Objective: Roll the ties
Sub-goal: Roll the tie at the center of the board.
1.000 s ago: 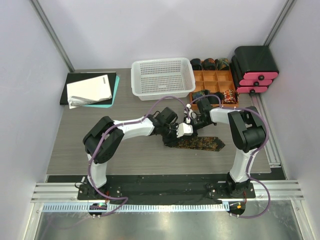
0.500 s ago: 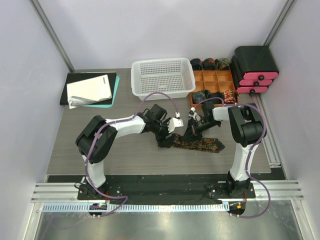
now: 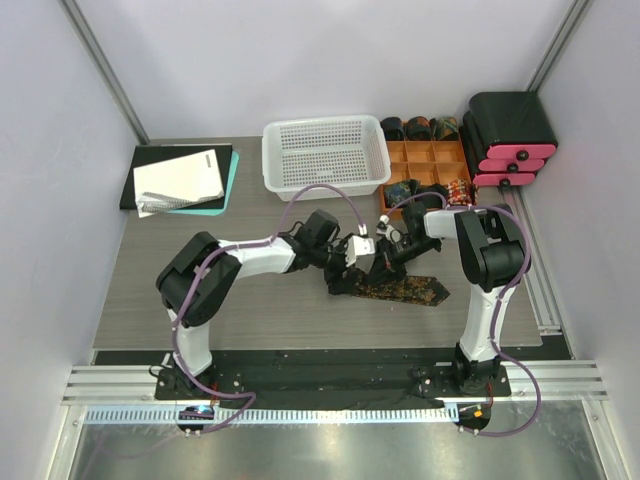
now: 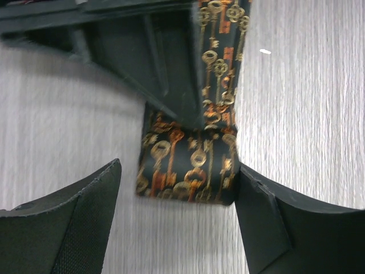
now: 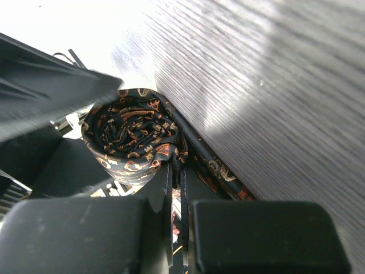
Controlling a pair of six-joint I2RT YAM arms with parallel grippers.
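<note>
Tie (image 3: 405, 290), dark w/ gold-orange keys, is lying flat across mid desk (image 3: 270, 315), pointed wide end to the right, narrow end wound into a roll (image 5: 134, 137) at the left. L gripper (image 4: 178, 169) is hanging low over the desk, spread wide, its fingers (image 4: 74, 217) sitting either side of the roll. The right-hand one looks to be just touching it, the other is apart. R gripper (image 5: 178, 205) is pinching tight on the narrow strip just beside the roll. Behind them are sitting a white basket (image 3: 325, 150), an orange tray (image 3: 440, 165) w/ more rolled ties (image 3: 418, 127) along its back, a black-pink box (image 3: 508, 135) far right and a notebook (image 3: 180, 178) far left
</note>
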